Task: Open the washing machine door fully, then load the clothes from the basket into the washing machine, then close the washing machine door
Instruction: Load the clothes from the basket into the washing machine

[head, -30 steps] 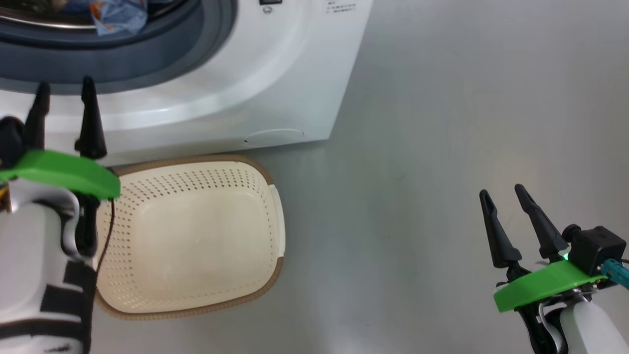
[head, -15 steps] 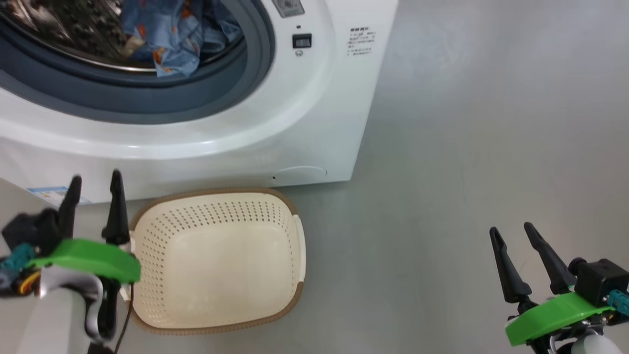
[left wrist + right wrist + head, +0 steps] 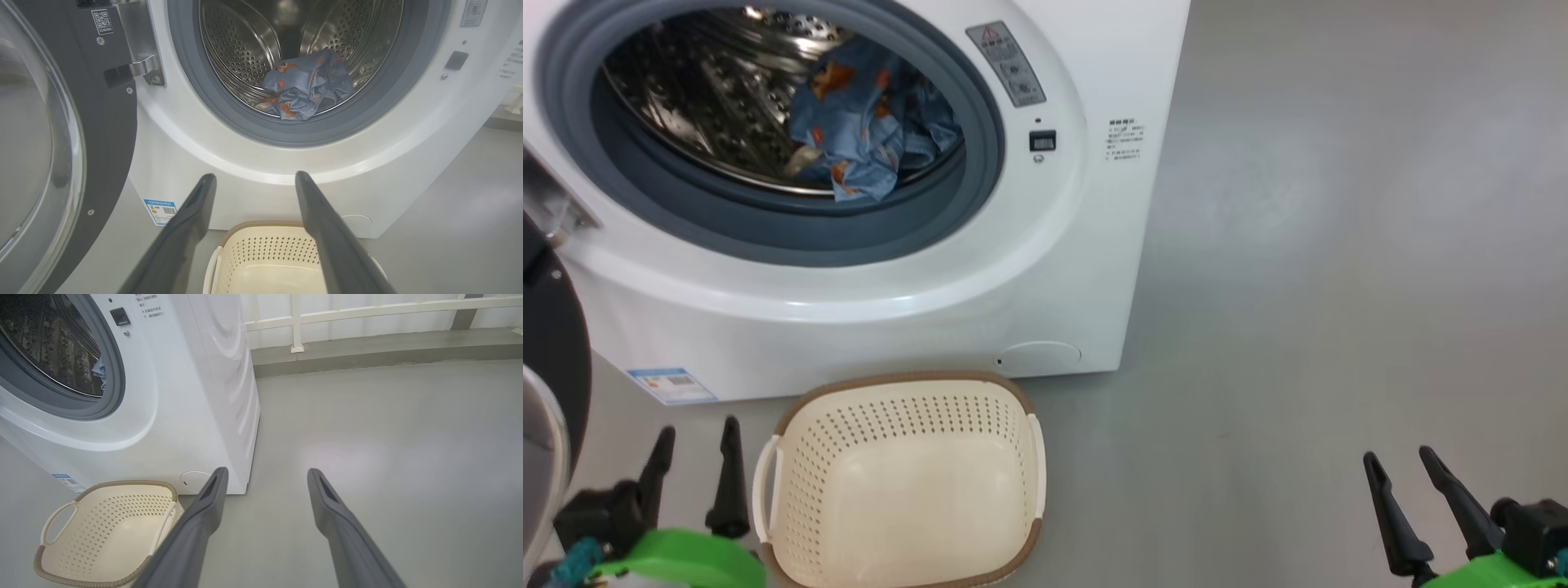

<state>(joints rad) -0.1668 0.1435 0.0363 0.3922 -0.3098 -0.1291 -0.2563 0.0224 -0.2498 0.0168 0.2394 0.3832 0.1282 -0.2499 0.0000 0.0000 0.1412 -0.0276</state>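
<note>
Inside the steel drum (image 3: 703, 106) of the white front-loading washing machine (image 3: 849, 310) lie the light blue, orange-printed clothes (image 3: 874, 131) in one heap. The cream perforated plastic basket (image 3: 907, 412) on the grey floor (image 3: 1298, 286) before it is empty, so loading appears done and only closing is left. The large round black-rimmed glass door (image 3: 110, 134) stands swung wide, partly cut off; the left tool (image 3: 698, 430) and right tool (image 3: 1396, 455) are both spread, holding nothing, and whether the heap contains both bundles cannot be made out.

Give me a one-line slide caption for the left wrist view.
Open left pincer faces the washing machine: door swung open, blue printed clothes in the drum, empty basket in front.
</note>
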